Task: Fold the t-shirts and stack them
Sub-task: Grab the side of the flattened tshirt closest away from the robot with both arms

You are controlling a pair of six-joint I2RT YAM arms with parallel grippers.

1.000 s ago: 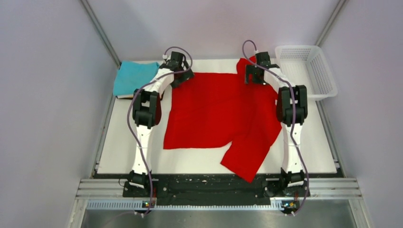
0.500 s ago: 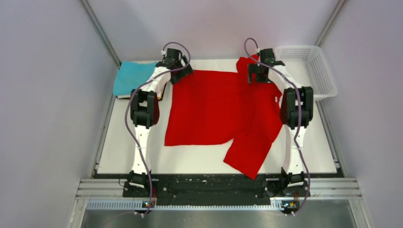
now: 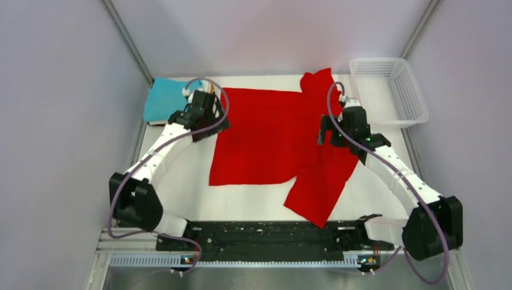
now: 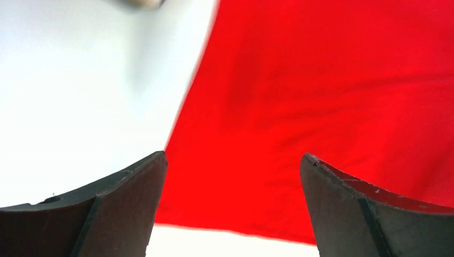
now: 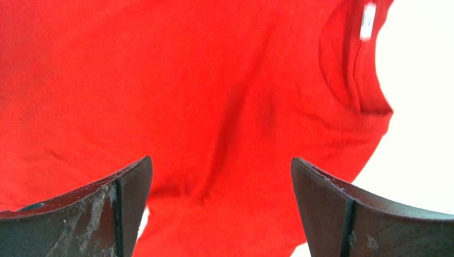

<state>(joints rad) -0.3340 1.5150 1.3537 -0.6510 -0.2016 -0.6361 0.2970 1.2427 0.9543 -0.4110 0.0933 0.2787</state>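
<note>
Both pairs of jaws are standing wide apart and gripping nothing: the left gripper [image 4: 233, 160] is hovering over the left edge of the plain bright red short-sleeved cloth t-shirt [image 3: 265, 139], with the bare white table top [image 4: 80, 96] showing beside its left finger, while the right gripper [image 5: 222, 163] is hanging above the shirt's right side, near the neckline [image 5: 364, 80] and its small white label [image 5: 367, 16]. The red shirt is lying spread across the middle of the table, mostly flat with shallow wrinkles, one part reaching toward the far edge just beside the white plastic mesh basket [image 3: 392, 90] and another flap trailing askew toward the near edge. A folded teal cloth t-shirt [image 3: 163, 99] is sitting at the far left corner, just behind the left arm's wrist, apart from the red one
</note>
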